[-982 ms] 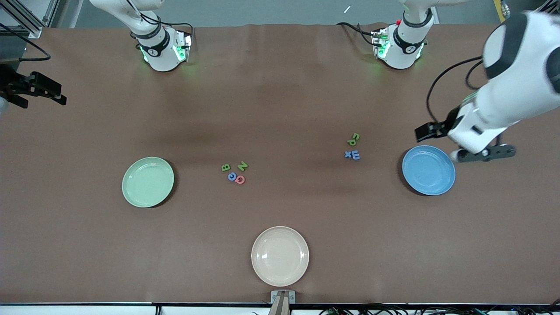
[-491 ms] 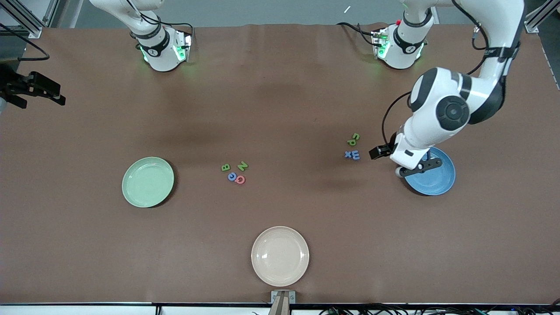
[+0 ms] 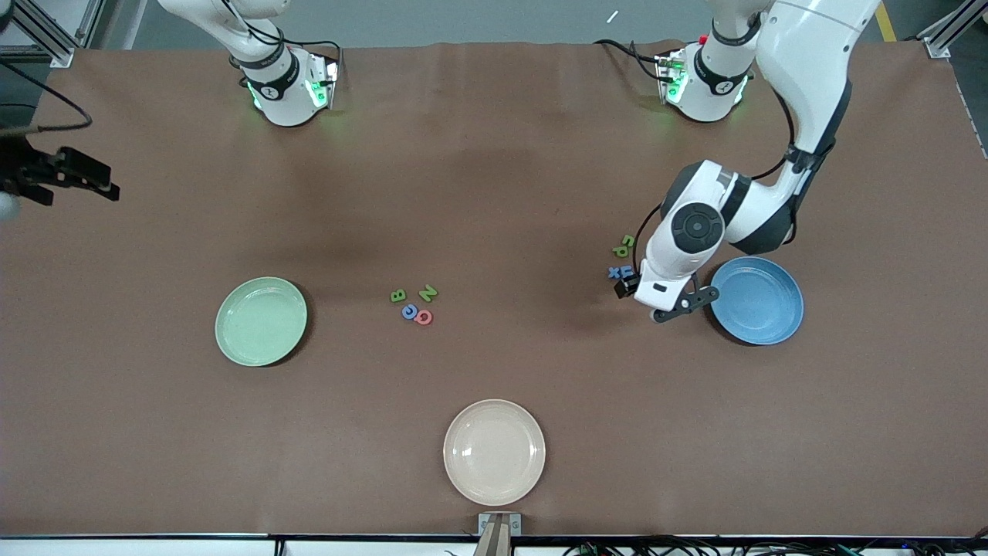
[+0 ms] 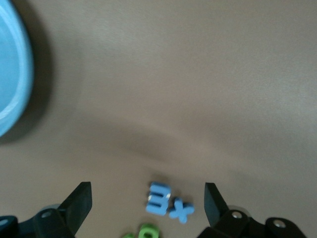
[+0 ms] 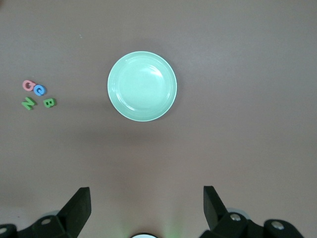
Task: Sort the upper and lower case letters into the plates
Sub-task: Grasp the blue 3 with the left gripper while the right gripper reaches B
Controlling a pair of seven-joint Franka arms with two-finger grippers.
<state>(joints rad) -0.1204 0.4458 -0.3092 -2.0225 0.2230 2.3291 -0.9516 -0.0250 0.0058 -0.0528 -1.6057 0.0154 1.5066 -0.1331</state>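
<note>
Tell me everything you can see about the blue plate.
The blue plate is a round, shallow dish with a raised rim, plain and smooth, of a glossy plastic or ceramic look. It lies flat on the brown table toward the left arm's end, upright and with nothing in it. Nothing touches it. The open left gripper hangs beside it over the blue letters, and part of the arm's wrist overlaps the plate's rim in the front view.
</note>
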